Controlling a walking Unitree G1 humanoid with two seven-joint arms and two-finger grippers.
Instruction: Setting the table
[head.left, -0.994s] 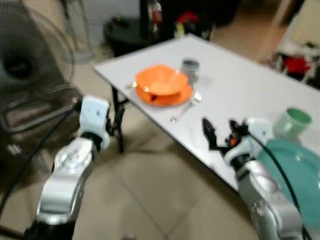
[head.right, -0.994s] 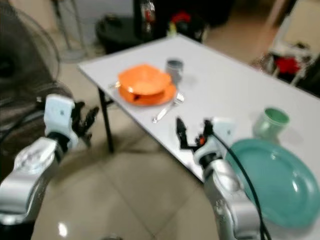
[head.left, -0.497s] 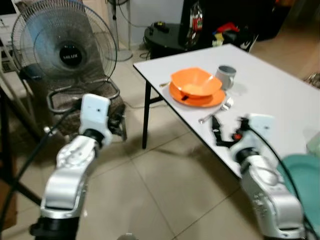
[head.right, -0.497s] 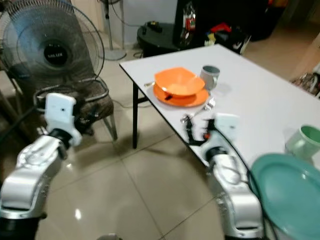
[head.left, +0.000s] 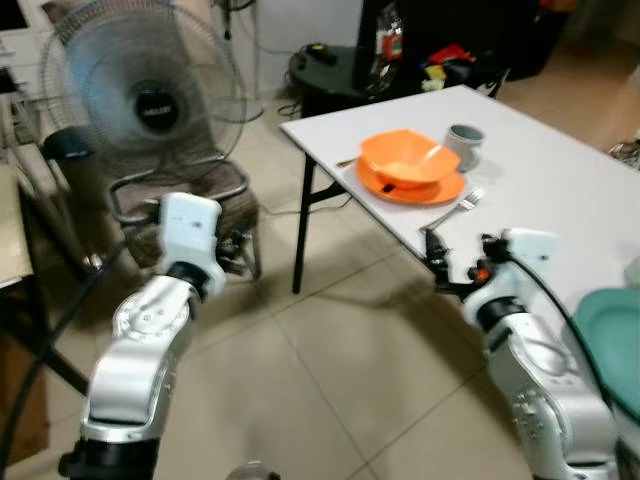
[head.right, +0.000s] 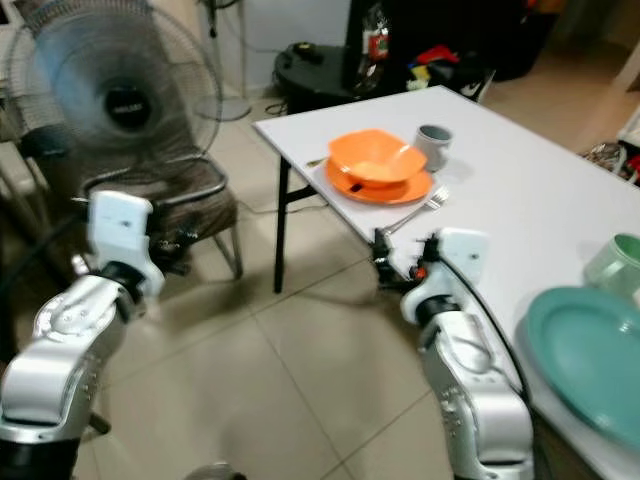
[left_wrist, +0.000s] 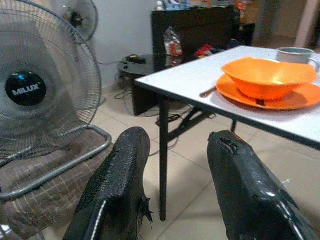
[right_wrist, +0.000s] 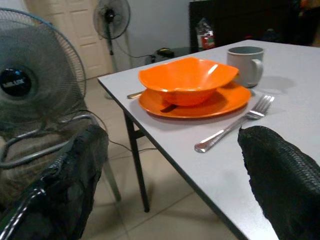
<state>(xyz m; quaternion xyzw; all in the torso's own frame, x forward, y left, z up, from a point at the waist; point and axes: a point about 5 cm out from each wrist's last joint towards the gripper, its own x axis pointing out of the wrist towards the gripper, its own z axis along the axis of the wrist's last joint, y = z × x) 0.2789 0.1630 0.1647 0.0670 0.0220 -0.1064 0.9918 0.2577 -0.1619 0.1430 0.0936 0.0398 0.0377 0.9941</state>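
I see a smooth, matt white surface. The orange bowl and orange plate near its corner look like glossy plastic. The fork beside them is shiny metal, and the grey mug has a dull glaze. My left tool's fingers look like rough, textured black rubber. The floor is glossy tile, and the fan has a wire metal grille.
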